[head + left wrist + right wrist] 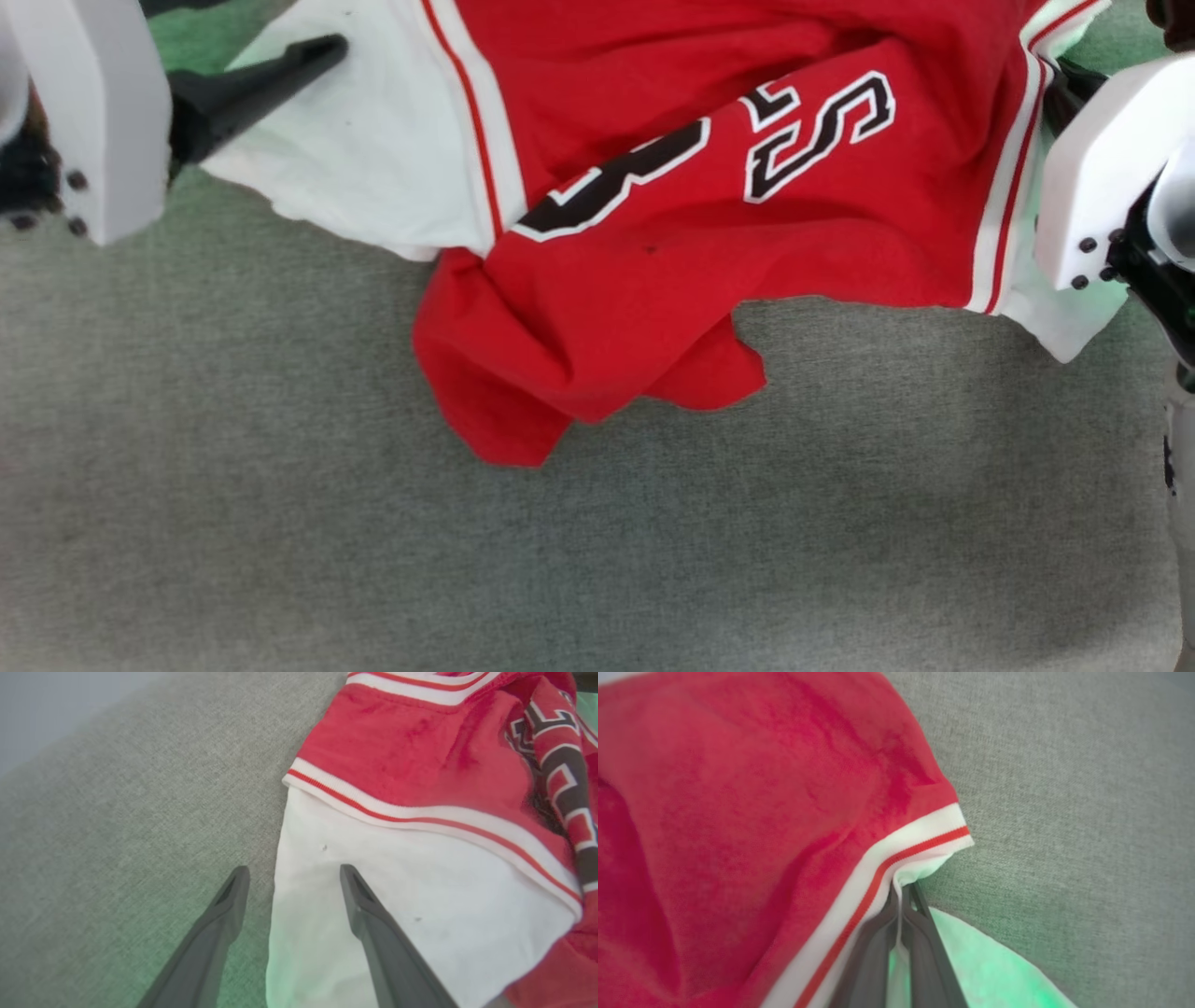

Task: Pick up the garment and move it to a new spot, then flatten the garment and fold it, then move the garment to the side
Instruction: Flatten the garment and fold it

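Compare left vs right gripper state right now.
1. The left gripper has its jaws wide apart, while the right gripper has its jaws closed.
2. The left gripper holds nothing. It straddles a white sleeve edge of the garment, one jaw over the sleeve and one over the table. The right gripper pinches white sleeve fabric beside the striped trim.
Shared: each is at a white sleeve, at opposite ends of the garment.

I get free grey table [280, 560] over the bottom third of head view; garment [747, 233] blocks upper middle, left arm [93, 112] and right arm [1092, 187] crowd upper corners
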Robot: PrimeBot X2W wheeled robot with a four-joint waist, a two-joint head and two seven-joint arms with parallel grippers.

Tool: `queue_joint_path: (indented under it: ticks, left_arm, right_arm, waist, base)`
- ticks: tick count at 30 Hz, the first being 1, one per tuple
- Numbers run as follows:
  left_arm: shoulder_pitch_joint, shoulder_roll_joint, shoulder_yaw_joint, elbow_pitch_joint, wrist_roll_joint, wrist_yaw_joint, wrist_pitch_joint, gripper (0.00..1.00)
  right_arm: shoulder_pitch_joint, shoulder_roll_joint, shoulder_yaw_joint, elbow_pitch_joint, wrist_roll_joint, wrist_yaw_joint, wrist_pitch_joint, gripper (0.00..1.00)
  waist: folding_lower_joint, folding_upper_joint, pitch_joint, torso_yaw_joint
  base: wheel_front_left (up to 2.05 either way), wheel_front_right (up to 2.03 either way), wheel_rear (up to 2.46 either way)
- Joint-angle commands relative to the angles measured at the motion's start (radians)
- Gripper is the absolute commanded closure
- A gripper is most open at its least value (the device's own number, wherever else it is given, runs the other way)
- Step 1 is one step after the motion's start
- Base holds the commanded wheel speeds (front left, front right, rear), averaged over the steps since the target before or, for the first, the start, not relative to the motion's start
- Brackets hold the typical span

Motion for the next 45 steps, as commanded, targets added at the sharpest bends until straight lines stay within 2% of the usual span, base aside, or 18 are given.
queue_joint_path:
  ticks: [1,3,4,5,6,7,9,13,18,21,24,28,33,38,42,45]
  left_arm:
    - [-0.025,0.001,-0.026,0.022,-0.035,-0.002,0.052,0.00]
    - [-0.032,-0.002,-0.046,0.019,-0.079,-0.002,0.106,0.00]
    - [-0.029,-0.007,-0.051,0.015,-0.119,-0.003,0.121,0.05]
    - [-0.029,-0.007,-0.051,0.015,-0.119,-0.003,0.121,0.05]
    - [-0.030,-0.012,-0.054,-0.001,-0.183,-0.003,0.150,0.49]
    - [-0.034,-0.010,-0.053,-0.009,-0.202,-0.003,0.158,0.61]
    - [-0.045,-0.007,-0.050,-0.012,-0.198,-0.003,0.148,1.00]
    - [-0.039,-0.020,-0.048,0.020,-0.164,-0.002,0.069,1.00]
    - [-0.014,-0.043,-0.024,0.098,-0.183,-0.002,-0.106,1.00]
    - [-0.017,-0.057,0.010,0.161,-0.196,-0.002,-0.223,1.00]
    - [-0.038,-0.081,0.066,0.241,-0.226,-0.002,-0.334,1.00]
    - [-0.132,-0.116,0.153,0.366,-0.198,-0.002,-0.487,1.00]
    - [-0.269,-0.172,0.249,0.519,-0.167,0.000,-0.664,1.00]
    - [-0.291,-0.216,0.274,0.538,-0.212,0.000,-0.698,1.00]
    - [-0.196,-0.184,0.229,0.465,-0.220,0.000,-0.701,1.00]
    - [-0.088,-0.155,0.220,0.392,-0.252,0.000,-0.731,1.00]
  right_arm:
    - [0.043,0.035,0.051,0.080,0.003,0.007,0.014,1.00]
    - [0.037,0.039,0.058,0.089,0.003,0.007,0.008,1.00]
    - [0.035,0.041,0.060,0.094,0.003,0.007,0.002,1.00]
    - [0.035,0.041,0.060,0.094,0.003,0.007,0.002,1.00]
    - [0.030,0.043,0.063,0.104,0.005,0.007,-0.005,1.00]
    - [0.028,0.042,0.067,0.106,0.006,0.007,-0.011,1.00]
    - [0.020,0.036,0.064,0.106,0.004,0.007,-0.032,1.00]
    - [-0.003,0.025,0.054,0.096,-0.004,0.007,-0.074,1.00]
    - [-0.073,0.022,-0.015,0.050,-0.035,0.005,-0.191,1.00]
    - [-0.137,0.028,-0.056,0.045,-0.099,0.003,-0.248,1.00]
    - [-0.242,0.053,-0.117,0.053,-0.204,0.003,-0.314,1.00]
    - [-0.458,0.106,-0.213,0.087,-0.357,0.003,-0.416,1.00]
    - [-0.736,0.145,-0.306,0.192,-0.513,0.002,-0.568,1.00]
    - [-0.853,0.158,-0.319,0.334,-0.567,0.002,-0.667,1.00]
    - [-0.797,0.160,-0.290,0.422,-0.566,0.003,-0.688,1.00]
    - [-0.699,0.159,-0.281,0.430,-0.533,0.003,-0.698,1.00]
  waist:
    - [0.0000,0.0000,0.013,-0.015]
    - [0.0000,0.0000,0.014,-0.018]
    - [0.0000,0.0000,0.014,-0.019]
    - [0.0000,0.0000,0.014,-0.019]
    - [0.0000,0.0000,0.013,-0.018]
    - [0.0000,0.0000,0.011,-0.017]
    - [0.0000,0.0000,0.005,-0.013]
    - [0.0000,0.0000,-0.010,-0.005]
    - [0.0000,0.0000,-0.045,0.013]
    - [0.0000,0.0000,-0.062,0.025]
    - [0.0000,0.0000,-0.071,0.038]
    - [0.0000,0.0000,-0.075,0.055]
    - [0.0000,0.0000,-0.094,0.081]
    - [0.0000,0.0000,-0.121,0.103]
    - [0.0000,0.0000,-0.145,0.114]
    - [0.0000,0.0000,-0.164,0.114]
  base:
    - [0.00,0.00,0.00]
    - [0.00,0.00,0.00]
    - [0.00,0.00,0.00]
    - [0.00,0.00,0.00]
    - [0.00,0.00,0.00]
    - [0.00,0.00,0.00]
    - [0.00,0.00,0.00]
    - [0.00,0.00,0.00]
    - [0.00,0.00,0.00]
    - [0.00,0.00,0.00]
    - [0.00,0.00,0.00]
    - [0.00,0.00,0.00]
    - [0.00,0.00,0.00]
    - [0.00,0.00,0.00]
    - [0.00,0.00,0.00]
    - [0.00,0.00,0.00]
